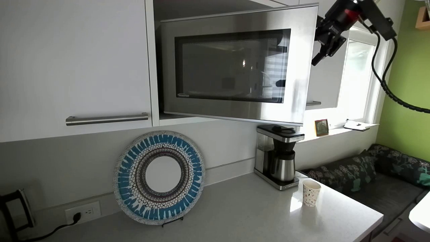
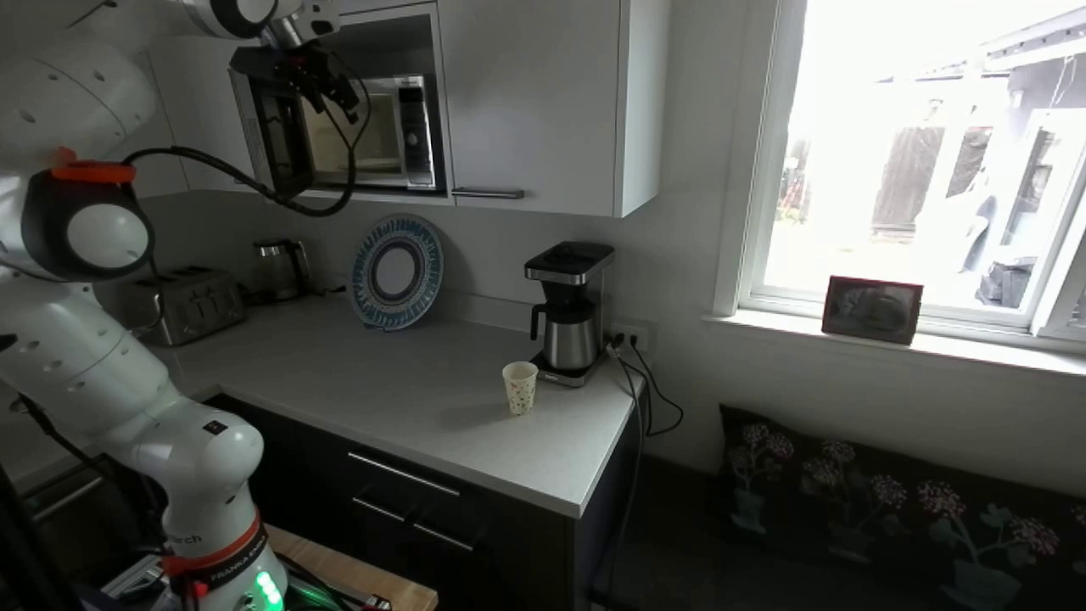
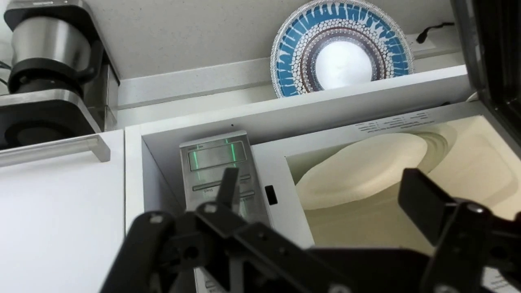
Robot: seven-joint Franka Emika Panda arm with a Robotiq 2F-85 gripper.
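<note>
My gripper (image 3: 322, 185) stands open in front of the open microwave, nothing between its fingers. In the wrist view one finger (image 3: 230, 183) overlaps the control panel (image 3: 213, 156) with its green-lit display; the other (image 3: 421, 203) overlaps the cavity. Inside the cavity lies a pale cream dish (image 3: 362, 167), seen aslant. The microwave door (image 1: 231, 111) is swung wide and hides part of the gripper (image 1: 319, 48) in an exterior view. From elsewhere the gripper (image 2: 335, 98) shows dark against the microwave (image 2: 416, 127). Whether it touches anything cannot be told, though no contact is visible.
A speckled paper cup (image 2: 520, 388) stands on the counter (image 2: 399, 407) near a coffee maker (image 2: 573, 314). A blue patterned plate (image 1: 191, 174) leans against the wall. A cabinet handle (image 3: 53, 150) juts out beside the microwave. Toaster (image 2: 182, 305) and kettle (image 2: 280, 270) stand farther along.
</note>
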